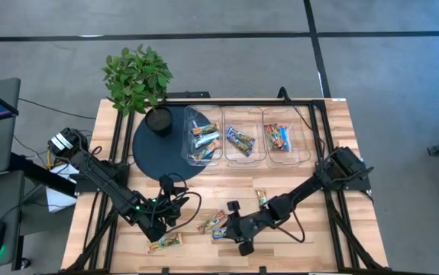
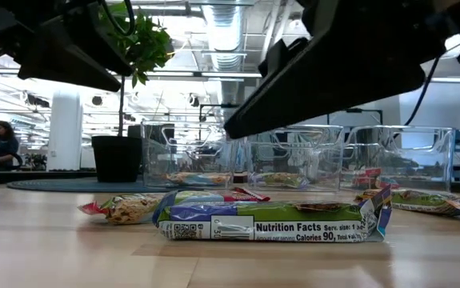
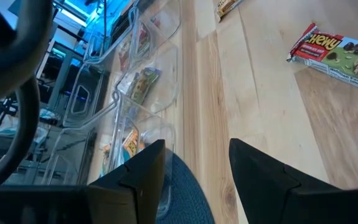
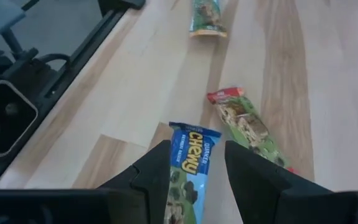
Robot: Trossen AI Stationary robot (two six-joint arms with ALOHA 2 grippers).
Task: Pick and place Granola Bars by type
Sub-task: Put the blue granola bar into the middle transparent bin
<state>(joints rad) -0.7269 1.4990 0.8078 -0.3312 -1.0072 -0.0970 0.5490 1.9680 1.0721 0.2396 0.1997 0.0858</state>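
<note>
Several wrapped granola bars lie loose on the wooden table: a blue one, a red-and-green one, a green one farther toward the left edge, and one more near the middle. My right gripper is open and low over the blue bar, one finger on each side of its near end. The bar lies flat on the table. My left gripper is open with nothing between its fingers, above the table at the near left.
Three clear bins stand in a row at the far side, each with bars in it. A dark round mat and a potted plant sit at the far left. Black frame rails run along the table's edges.
</note>
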